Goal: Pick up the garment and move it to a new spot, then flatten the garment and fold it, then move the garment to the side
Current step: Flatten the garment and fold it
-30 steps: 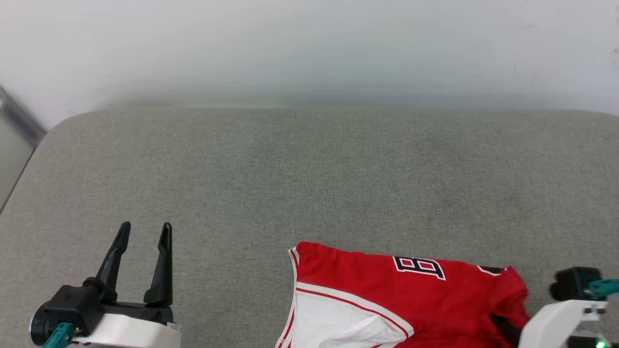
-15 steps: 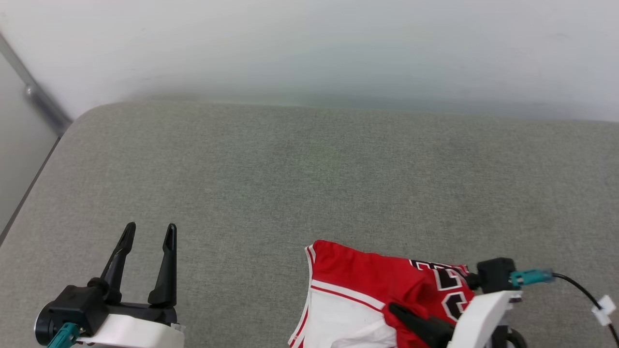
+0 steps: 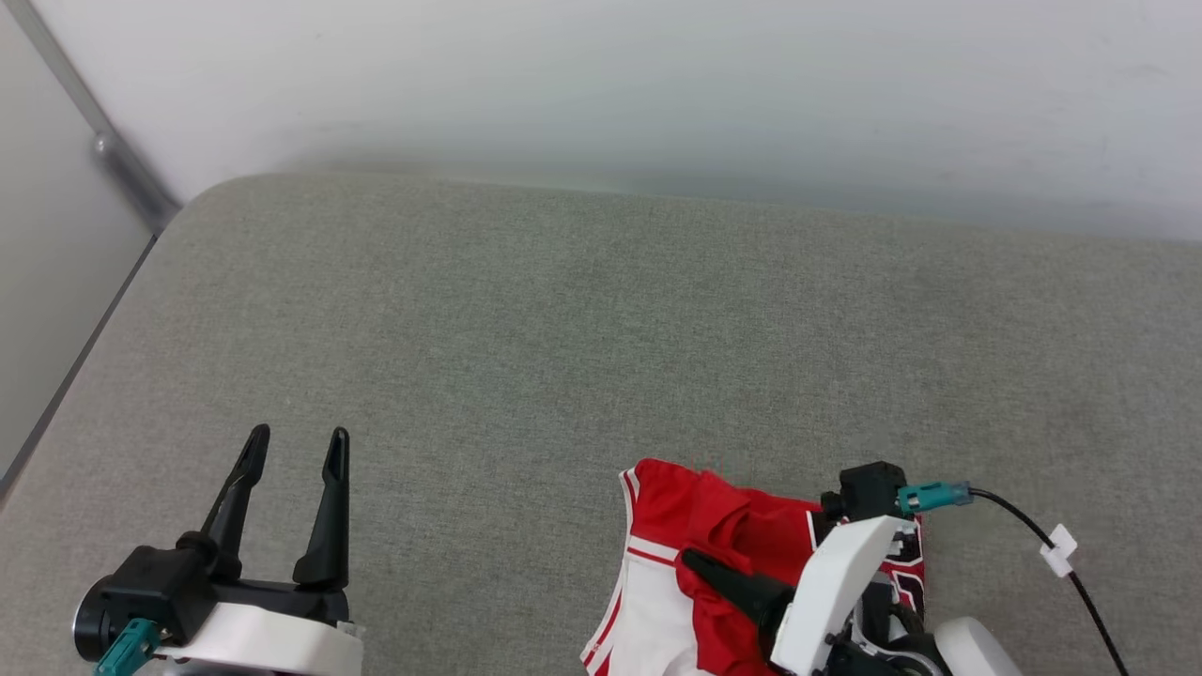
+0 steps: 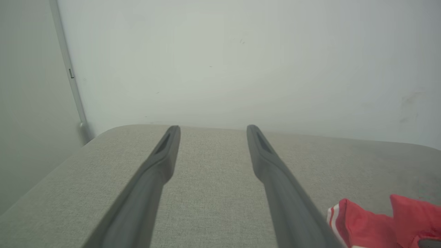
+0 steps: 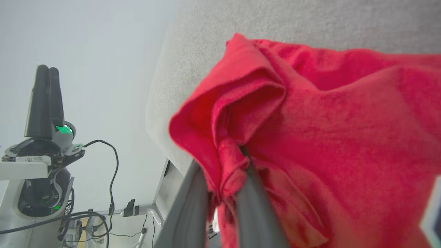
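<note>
Right end effector clamped on bunched red jersey T-shirt with white sleeve, on grey fabric cushion; left end effector spread apart.

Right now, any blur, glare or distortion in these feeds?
Head view: even, soft light, no glare, garment sharp. Left wrist view: hazy, left pincer soft near the lens. Right wrist view: garment close and blurred where the right pincer pinches it.

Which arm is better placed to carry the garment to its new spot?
Right. The right gripper is shut on a bunched fold of the red garment; the left gripper hovers open over the grey cushion, apart from the cloth.
</note>
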`<state>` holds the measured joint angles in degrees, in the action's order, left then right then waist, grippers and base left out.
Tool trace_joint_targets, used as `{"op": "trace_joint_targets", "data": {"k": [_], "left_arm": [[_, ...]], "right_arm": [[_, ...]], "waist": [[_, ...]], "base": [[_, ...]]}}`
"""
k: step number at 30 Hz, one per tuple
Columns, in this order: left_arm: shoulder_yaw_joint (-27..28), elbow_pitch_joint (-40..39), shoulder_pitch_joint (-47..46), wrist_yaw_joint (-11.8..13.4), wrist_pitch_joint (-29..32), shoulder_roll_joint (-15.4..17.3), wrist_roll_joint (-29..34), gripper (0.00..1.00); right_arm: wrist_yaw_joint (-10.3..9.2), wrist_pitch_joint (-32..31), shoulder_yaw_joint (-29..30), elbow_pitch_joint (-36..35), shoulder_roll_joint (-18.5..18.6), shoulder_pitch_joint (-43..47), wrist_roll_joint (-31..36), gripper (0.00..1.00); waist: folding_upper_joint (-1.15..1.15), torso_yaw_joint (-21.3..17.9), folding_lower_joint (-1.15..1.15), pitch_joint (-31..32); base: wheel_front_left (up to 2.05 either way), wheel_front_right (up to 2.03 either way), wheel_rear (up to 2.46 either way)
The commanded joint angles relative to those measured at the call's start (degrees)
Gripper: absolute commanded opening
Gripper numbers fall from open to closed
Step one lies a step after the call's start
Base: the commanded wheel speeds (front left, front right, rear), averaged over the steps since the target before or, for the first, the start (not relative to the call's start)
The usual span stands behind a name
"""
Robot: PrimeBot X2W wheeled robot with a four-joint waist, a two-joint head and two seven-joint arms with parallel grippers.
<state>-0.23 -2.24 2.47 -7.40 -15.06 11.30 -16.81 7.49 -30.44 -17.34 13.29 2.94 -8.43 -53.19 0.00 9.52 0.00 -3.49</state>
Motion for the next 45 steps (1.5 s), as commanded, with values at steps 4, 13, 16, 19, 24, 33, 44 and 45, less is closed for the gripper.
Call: {"op": "trace_joint_targets", "data": {"k": [4,13,16,19,24,33,44,45], "left_arm": [[-0.1,0.4,-0.7,-0.1,-0.1,0.1,-0.2,1.00],[0.9,0.4,0.2,-0.1,-0.1,0.0,0.3,1.00],[0.9,0.2,0.5,-0.1,-0.1,-0.1,0.4,1.00],[0.6,-0.2,0.5,-0.1,-0.1,-0.1,0.4,1.00],[0.2,-1.0,0.2,-0.1,-0.1,-0.3,0.6,1.00],[-0.9,-1.8,-1.7,-0.1,-0.1,-0.7,1.0,1.00],[-3.9,-2.5,-0.7,-0.1,-0.1,-1.0,0.6,1.00],[-3.9,-2.5,-0.7,-0.1,-0.1,-1.0,0.6,1.00]], "right_arm": [[0.00,2.5,-3.7,4.9,-0.1,-3.7,-2.0,1.00],[0.00,2.7,-9.4,1.9,0.0,-5.3,-3.5,1.00],[0.00,2.7,-7.7,0.8,0.0,-6.2,-1.7,1.00],[0.00,2.9,-3.9,0.2,0.0,-7.3,2.4,1.00],[-0.01,3.6,4.0,-2.7,-0.1,-9.3,13.3,1.00],[0.00,14.6,10.8,-11.7,9.9,-9.5,40.1,1.00],[-0.01,30.4,20.0,-18.9,9.5,2.5,46.6,1.00],[-0.01,30.4,20.0,-18.9,9.5,2.5,46.6,1.00]], "waist": [[0.00,0.5,0.00,-0.3],[0.00,-1.2,0.00,0.7],[0.00,-2.2,0.00,1.0],[0.00,-3.3,0.00,1.1],[0.00,-5.3,0.00,0.8],[0.00,-7.7,0.00,-0.6],[0.00,-7.9,0.00,-1.2],[0.00,-7.9,0.00,-1.2]], "base": [[0.00,0.00,0.00],[0.00,0.00,0.00],[0.00,0.00,0.00],[0.00,0.00,0.00],[0.00,0.00,0.00],[0.00,0.00,0.00],[0.00,0.00,0.00],[0.00,0.00,0.00]]}}
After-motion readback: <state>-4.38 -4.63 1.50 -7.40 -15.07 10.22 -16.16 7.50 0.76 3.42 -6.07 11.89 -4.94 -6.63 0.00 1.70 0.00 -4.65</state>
